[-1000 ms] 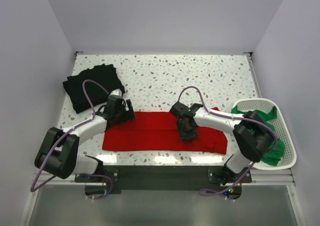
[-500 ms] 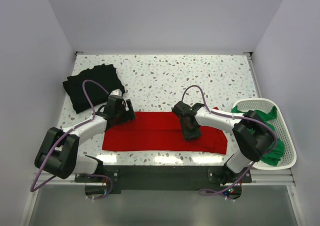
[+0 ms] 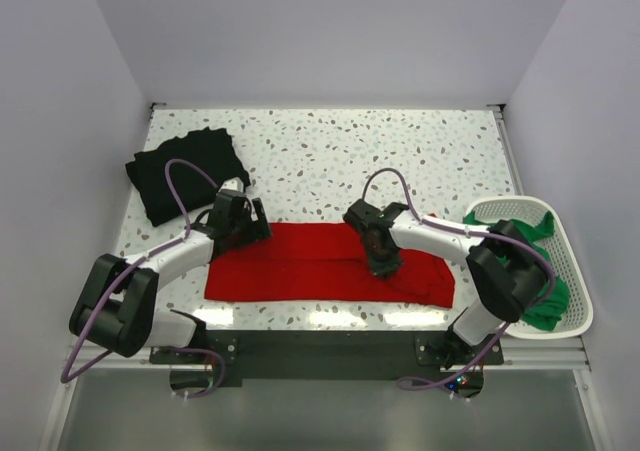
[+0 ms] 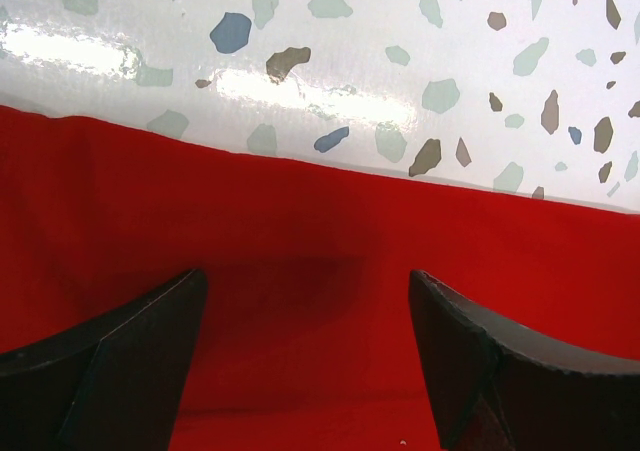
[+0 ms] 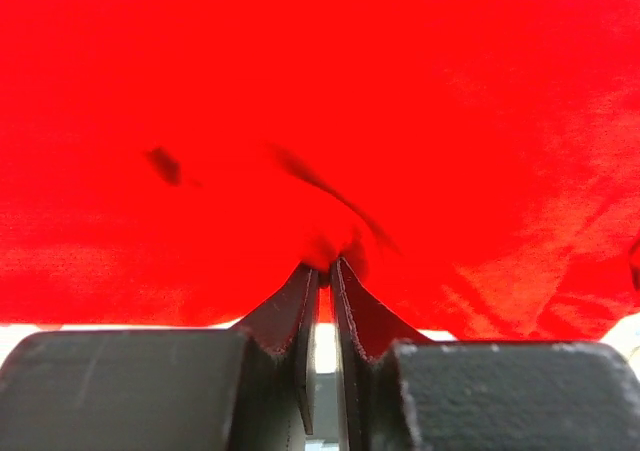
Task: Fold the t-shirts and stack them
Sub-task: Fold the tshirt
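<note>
Counting three t-shirts: red t-shirt (image 3: 300,263) lying along the table's (image 3: 400,161) near edge, black t-shirt (image 3: 180,176) by its left edge, green t-shirt (image 3: 527,231) in the basket (image 3: 497,209). Counting one basket at the near right corner.

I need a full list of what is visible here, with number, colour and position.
table: 1, white speckled
basket: 1, white, right edge
red t-shirt: 1, red, long strip, near middle of the table
black t-shirt: 1, black, table's far left
green t-shirt: 1, green, in the basket
left gripper: 1, black, open over the red t-shirt's far edge
right gripper: 1, black, shut on the red t-shirt
</note>
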You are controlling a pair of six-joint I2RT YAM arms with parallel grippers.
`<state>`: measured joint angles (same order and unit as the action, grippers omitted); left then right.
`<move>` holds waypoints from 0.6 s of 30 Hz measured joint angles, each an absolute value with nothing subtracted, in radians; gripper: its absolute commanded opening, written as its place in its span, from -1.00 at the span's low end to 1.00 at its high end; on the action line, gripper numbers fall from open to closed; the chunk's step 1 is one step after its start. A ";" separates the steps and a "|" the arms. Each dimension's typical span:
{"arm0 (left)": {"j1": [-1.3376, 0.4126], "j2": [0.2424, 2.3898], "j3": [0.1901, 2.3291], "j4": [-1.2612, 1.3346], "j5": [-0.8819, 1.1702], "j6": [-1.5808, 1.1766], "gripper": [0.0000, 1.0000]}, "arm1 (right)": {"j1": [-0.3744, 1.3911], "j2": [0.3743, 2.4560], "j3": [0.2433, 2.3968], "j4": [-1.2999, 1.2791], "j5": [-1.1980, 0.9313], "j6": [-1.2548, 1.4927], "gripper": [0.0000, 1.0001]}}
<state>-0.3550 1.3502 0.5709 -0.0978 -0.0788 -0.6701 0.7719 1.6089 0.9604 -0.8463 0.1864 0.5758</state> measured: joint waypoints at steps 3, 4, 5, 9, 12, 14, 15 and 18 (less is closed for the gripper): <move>-0.355 1.351 0.571 -0.098 -0.079 -0.670 0.75 | 0.771 1.609 0.982 -0.863 0.138 0.557 -0.80; -0.355 1.351 0.571 -0.098 -0.079 -0.670 0.75 | 0.771 1.609 0.989 -0.869 0.120 0.549 -0.79; -0.355 1.351 0.571 -0.098 -0.079 -0.670 0.75 | 0.771 1.609 0.995 -0.875 0.101 0.539 -0.79; -0.355 1.353 0.571 -0.097 -0.079 -0.670 0.75 | 0.771 1.613 1.011 -0.883 0.024 0.509 -0.76; -0.355 1.353 0.571 -0.097 -0.079 -0.670 0.75 | 0.771 1.629 1.017 -0.883 -0.017 0.495 -0.75; -0.355 1.353 0.572 -0.097 -0.079 -0.670 0.75 | 0.771 1.645 1.018 -0.880 -0.038 0.491 -0.74; -0.355 1.353 0.572 -0.097 -0.079 -0.670 0.75 | 0.771 1.654 1.018 -0.878 -0.049 0.490 -0.74; -0.355 1.353 0.572 -0.097 -0.080 -0.670 0.75 | 0.771 1.671 1.018 -0.874 -0.075 0.488 -0.71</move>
